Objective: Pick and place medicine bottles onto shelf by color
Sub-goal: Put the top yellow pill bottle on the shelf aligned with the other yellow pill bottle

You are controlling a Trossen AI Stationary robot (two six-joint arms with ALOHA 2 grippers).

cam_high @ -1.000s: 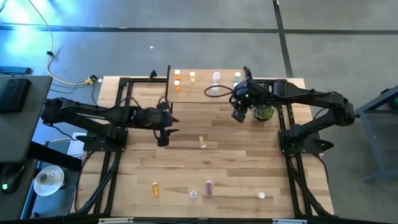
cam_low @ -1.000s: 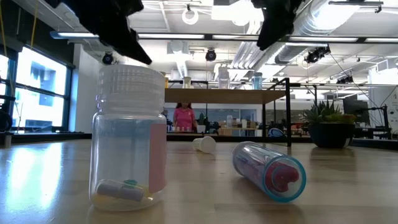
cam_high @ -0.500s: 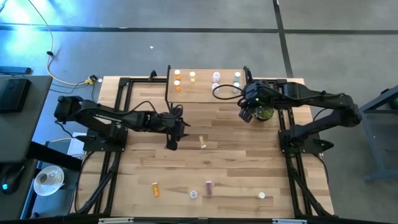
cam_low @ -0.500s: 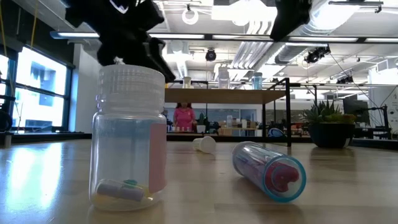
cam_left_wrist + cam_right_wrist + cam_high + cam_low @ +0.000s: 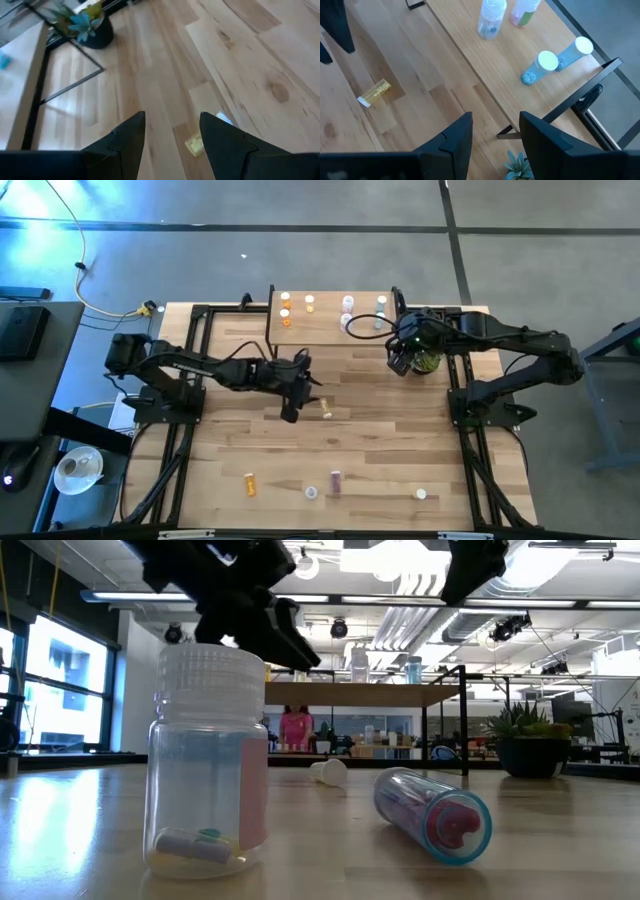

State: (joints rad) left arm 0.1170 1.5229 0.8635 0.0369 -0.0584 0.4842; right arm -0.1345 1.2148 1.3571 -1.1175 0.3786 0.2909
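A small yellow-amber bottle (image 5: 325,408) with a white cap lies on its side mid-table. It also shows in the left wrist view (image 5: 197,144) and the right wrist view (image 5: 375,92). My left gripper (image 5: 292,406) is open and empty just left of it, and its fingers (image 5: 131,131) stand above the table with the bottle beyond them. My right gripper (image 5: 400,361) is open and empty, hovering beside the shelf's (image 5: 330,328) right end. Orange (image 5: 286,315), pale (image 5: 346,303) and bluish (image 5: 381,303) bottles stand on the shelf. Two blue bottles (image 5: 540,67) stand on the shelf top.
A small potted plant (image 5: 426,362) stands right of my right gripper. Several bottles lie along the near edge: orange (image 5: 250,483), purple (image 5: 336,480), and white-capped ones (image 5: 421,494). In the low view one bottle stands (image 5: 205,760) and another lies (image 5: 435,815) close to the camera.
My left gripper has gone toward the table's right edge and a little nearer, closing in on the lying yellow bottle. My right gripper has shifted slightly toward the right edge, beside the plant. No bottle has moved.
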